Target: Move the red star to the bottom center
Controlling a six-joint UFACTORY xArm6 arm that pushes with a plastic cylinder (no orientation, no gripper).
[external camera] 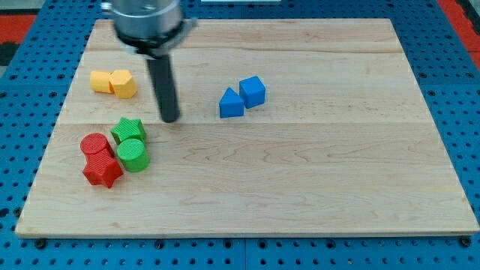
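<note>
The red star (103, 171) lies at the lower left of the wooden board (300, 172), touching a red cylinder (95, 145) just above it and a green cylinder (133, 155) to its right. My tip (170, 118) stands up and to the right of this cluster, just right of a green star (128, 130), with a small gap between them. The tip is well apart from the red star.
Two yellow blocks (113, 82) sit together at the upper left. A blue triangular block (231, 103) and a blue cube (253, 91) sit together near the middle top. The board lies on a blue pegboard.
</note>
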